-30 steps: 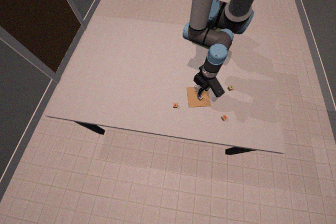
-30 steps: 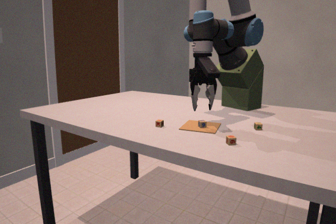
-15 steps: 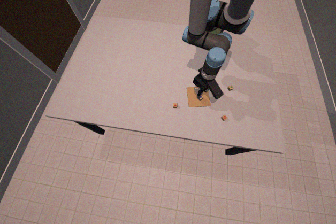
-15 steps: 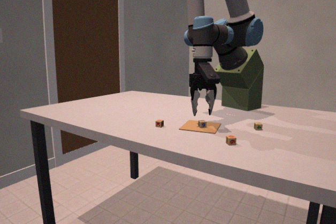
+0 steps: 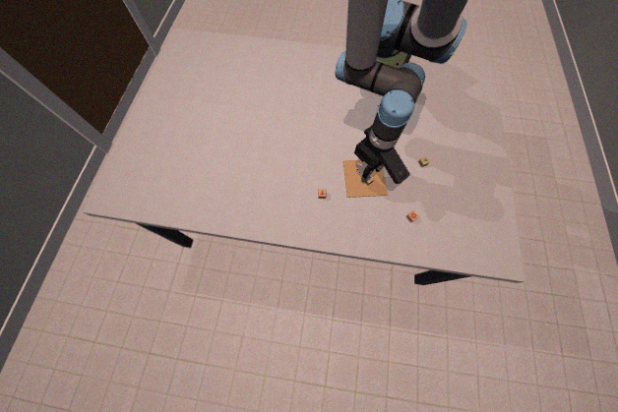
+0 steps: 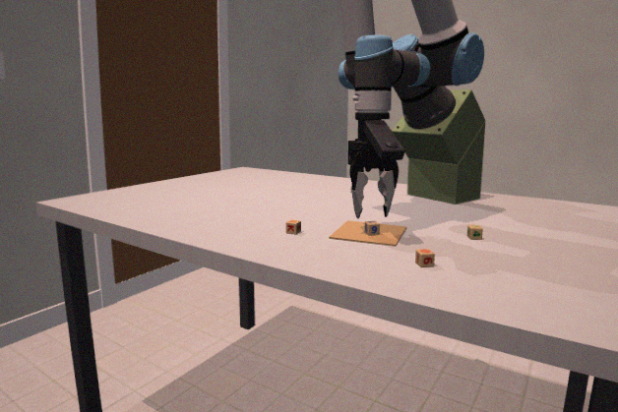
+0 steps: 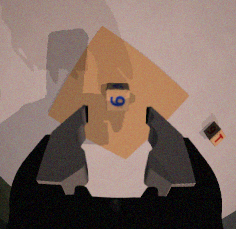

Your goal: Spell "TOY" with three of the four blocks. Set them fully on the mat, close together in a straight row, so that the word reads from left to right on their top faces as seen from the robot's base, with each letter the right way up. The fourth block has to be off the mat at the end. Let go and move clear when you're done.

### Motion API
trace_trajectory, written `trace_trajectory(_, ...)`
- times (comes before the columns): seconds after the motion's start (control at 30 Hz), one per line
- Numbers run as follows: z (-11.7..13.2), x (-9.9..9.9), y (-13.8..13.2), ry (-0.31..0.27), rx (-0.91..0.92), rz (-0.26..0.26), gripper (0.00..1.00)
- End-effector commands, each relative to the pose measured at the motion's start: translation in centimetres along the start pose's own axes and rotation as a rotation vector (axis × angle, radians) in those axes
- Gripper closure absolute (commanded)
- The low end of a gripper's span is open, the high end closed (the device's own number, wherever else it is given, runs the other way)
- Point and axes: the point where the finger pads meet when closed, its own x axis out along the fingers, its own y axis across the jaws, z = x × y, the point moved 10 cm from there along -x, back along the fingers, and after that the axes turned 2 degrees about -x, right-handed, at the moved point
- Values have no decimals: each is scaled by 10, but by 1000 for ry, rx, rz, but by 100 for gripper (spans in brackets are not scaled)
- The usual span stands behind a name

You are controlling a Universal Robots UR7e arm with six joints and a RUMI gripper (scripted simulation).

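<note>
blue-marked, the block (image 5: 369,180) (image 6: 372,228) (image 7: 117,100) sits on the orange mat (image 5: 352,188) (image 6: 349,233) (image 7: 157,90), probably to be cleared. the gripper (image 5: 368,174) (image 6: 371,216) (image 7: 117,107), partly spread and gripping nothing, should be centred over it, lowered straight and closed squarely on opposite faces, lest the block be twisted.

A brown door panel (image 5: 64,23) (image 6: 156,97) stands between grey walls (image 5: 30,227) (image 6: 39,122), beyond a pale tiled floor (image 5: 299,347) (image 6: 224,362).

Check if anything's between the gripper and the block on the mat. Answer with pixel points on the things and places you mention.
Nothing visible. The gripper (image 5: 368,174) (image 6: 371,216) (image 7: 117,107) hangs open above the blue-marked block (image 5: 369,181) (image 6: 372,228) (image 7: 117,100); the other three blocks sit off the mat (image 5: 354,188) (image 6: 349,233) (image 7: 160,93), clear of that gap.
</note>
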Motion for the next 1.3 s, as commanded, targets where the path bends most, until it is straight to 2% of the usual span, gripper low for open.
trace_trajectory(0.0, 0, 1, 0, 1, 0, 1, 63)
trace_trajectory(0.7, 0, 2, 0, 1, 0, 1, 63)
trace_trajectory(1.27, 0, 26, 0, 1, 0, 1, 63)
